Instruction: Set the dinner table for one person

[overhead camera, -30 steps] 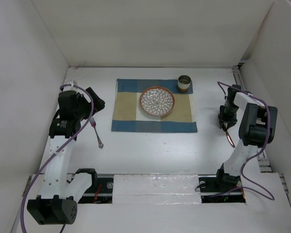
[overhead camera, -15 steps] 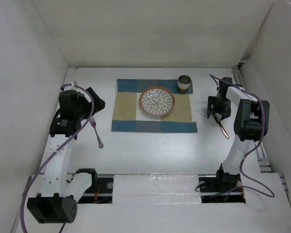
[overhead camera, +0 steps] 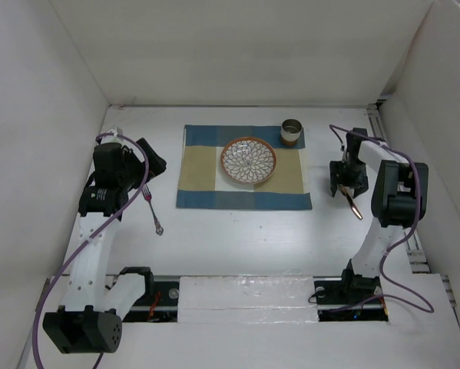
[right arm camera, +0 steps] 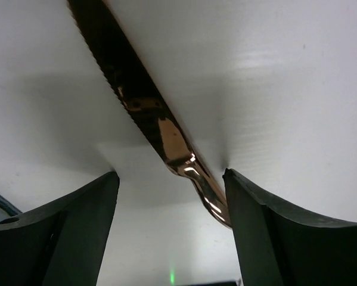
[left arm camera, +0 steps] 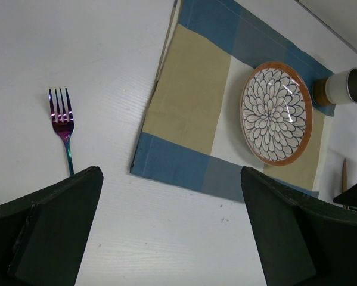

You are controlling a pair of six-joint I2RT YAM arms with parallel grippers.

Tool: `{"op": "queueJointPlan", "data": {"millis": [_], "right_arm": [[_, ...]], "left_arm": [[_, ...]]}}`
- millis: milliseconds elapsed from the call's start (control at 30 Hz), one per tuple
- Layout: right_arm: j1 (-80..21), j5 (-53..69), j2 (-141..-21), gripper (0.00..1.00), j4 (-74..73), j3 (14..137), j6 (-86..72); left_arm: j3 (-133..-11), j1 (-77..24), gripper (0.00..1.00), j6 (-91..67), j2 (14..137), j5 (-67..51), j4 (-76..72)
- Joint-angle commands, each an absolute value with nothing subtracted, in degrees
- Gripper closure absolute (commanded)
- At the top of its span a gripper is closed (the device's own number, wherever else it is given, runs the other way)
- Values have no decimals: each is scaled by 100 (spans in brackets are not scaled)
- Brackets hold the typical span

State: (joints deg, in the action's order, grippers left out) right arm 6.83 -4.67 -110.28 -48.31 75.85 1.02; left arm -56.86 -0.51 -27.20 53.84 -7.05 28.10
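Right gripper point(right arm camera: 171, 174) low over the dinner table point(overhead camera: 237, 238), right of the checked placemat point(overhead camera: 199, 165). Jaws spread, straddling a copper knife point(right arm camera: 139, 98) that lies flat on the white top, nothing gripped. Left gripper point(left arm camera: 171, 177) hangs above the table's left side, jaws wide and empty. Fork point(left arm camera: 62, 126) lies beside the mat's left edge. Plate point(overhead camera: 248, 161) and cup point(overhead camera: 292, 131) sit on the mat.

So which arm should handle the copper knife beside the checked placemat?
Right: the right gripper hangs open over the copper-coloured metal knife, a finger either side. The left gripper sits across the blue-and-tan placemat, by the iridescent fork.
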Motion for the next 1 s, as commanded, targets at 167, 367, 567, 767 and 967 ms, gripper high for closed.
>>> {"op": "queueJointPlan", "data": {"millis": [167, 367, 567, 767, 967], "right_arm": [[1158, -1459, -10829, 28, -5071, 6952, 352], [1459, -698, -10818, 31, -4808, 6899, 790], [1011, -431, -11487, 36, -4922, 7242, 1020], [932, -316, -11487, 34, -4922, 7295, 1134], [879, -272, -11487, 38, -4860, 7348, 1239]], "left_arm": [[-5792, -35, 0, -2628, 5265, -668, 2733], [-5792, -35, 0, -2628, 5265, -668, 2733], [-5792, -88, 0, -2628, 5265, -668, 2733], [-5792, -88, 0, -2628, 5317, -668, 2733], [-5792, -88, 0, -2628, 5317, -721, 2733]]}}
